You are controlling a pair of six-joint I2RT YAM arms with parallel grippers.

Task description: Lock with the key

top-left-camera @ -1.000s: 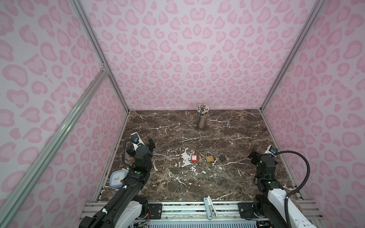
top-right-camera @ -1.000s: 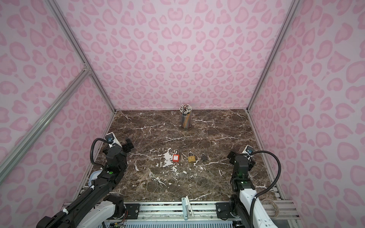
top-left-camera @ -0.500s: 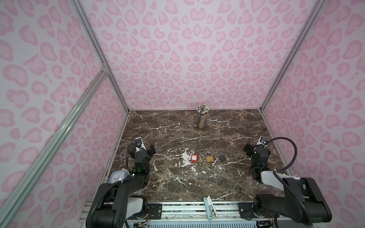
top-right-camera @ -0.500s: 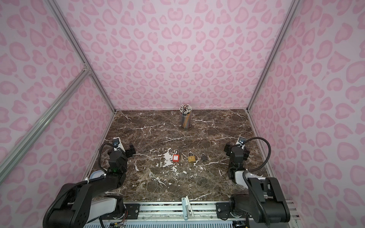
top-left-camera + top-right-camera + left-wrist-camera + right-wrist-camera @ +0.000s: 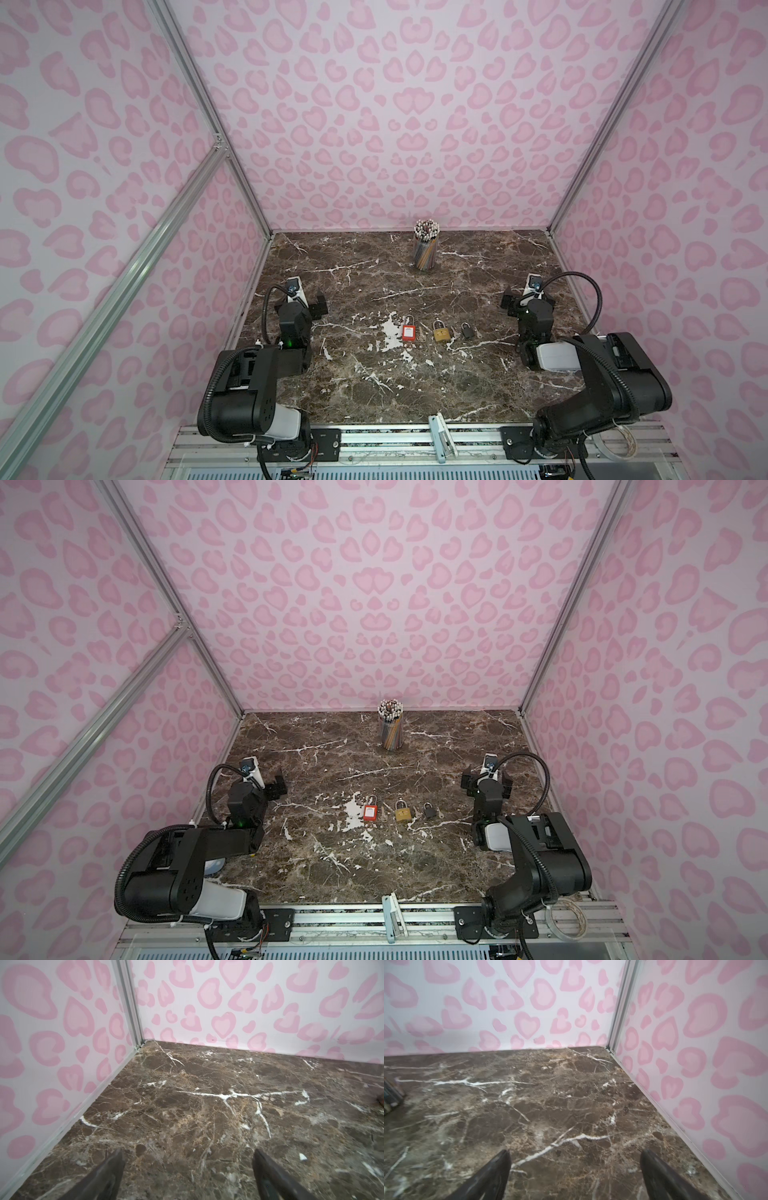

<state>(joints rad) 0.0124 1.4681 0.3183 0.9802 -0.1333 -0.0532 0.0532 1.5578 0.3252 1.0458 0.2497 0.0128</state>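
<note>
We list on the brown marble tabletop [image 5: 374, 386]: red plastic padlock [image 5: 409, 332], brass padlock [image 5: 441, 333], small black padlock [image 5: 467, 331]. Left gripper [image 5: 188, 1152] and right gripper [image 5: 575, 1151] spread wide, empty.

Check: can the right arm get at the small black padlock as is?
Probably yes: the right pincer is open and empty, the black padlock is the lock nearest it, and nothing stands between them on the marble table.

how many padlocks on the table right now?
3, in a row mid-table in both top views: red padlock on the left, brass padlock in the middle, small dark padlock on the right. None seems hidden; the wrist views show none.
</note>
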